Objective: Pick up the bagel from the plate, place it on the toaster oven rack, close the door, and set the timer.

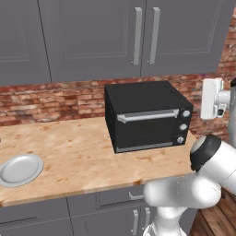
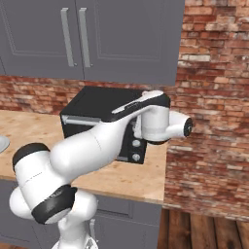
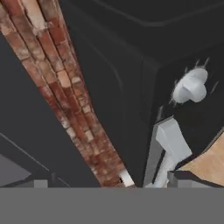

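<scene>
Oven (image 1: 146,115) sits shut at the counter's (image 1: 83,152) back right in the left base view, my hand (image 1: 213,98) off its right side, the plate (image 1: 19,169) bare near the front left edge. Right base view: my arm crosses the door (image 2: 92,127). Hand view: my claw is spread apart, a knob (image 3: 191,86) and the handle's (image 3: 171,141) end close ahead.

glossy white arm (image 2: 92,146), rounded black joints

Even flat rendered light, soft shadows, slightly blurry
</scene>
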{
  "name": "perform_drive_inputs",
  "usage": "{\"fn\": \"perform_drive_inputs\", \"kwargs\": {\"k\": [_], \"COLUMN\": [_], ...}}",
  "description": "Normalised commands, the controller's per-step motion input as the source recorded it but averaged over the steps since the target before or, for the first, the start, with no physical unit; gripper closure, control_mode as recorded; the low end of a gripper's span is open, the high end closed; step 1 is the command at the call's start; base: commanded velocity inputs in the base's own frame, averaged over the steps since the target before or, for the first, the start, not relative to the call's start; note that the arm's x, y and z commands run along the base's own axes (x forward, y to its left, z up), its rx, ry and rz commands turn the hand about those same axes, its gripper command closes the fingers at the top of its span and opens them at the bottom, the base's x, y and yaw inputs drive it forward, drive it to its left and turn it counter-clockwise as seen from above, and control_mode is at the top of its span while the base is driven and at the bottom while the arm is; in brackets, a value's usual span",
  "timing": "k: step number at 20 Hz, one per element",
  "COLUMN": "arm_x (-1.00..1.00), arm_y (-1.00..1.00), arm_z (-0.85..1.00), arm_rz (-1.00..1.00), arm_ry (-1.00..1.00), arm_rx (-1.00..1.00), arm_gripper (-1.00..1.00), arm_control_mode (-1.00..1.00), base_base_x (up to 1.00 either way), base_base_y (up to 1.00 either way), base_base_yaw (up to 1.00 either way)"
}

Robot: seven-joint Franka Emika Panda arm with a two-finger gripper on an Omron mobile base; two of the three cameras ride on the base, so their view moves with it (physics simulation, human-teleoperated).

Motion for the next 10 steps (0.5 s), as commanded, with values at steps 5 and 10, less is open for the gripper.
{"fn": "perform_drive_inputs", "kwargs": {"k": [5, 10], "arm_x": [-0.28, 0.0], "arm_y": [0.12, 0.08], "arm_z": [-0.01, 0.0], "arm_rz": [-0.22, -0.19], "arm_ry": [-0.21, -0.1], "arm_rx": [-0.07, -0.12], "arm_gripper": [-1.0, -1.0], "arm_control_mode": [-1.0, -1.0], "base_base_x": [0.0, 0.0], "base_base_y": [0.0, 0.0], "base_base_yaw": [0.0, 0.0]}}
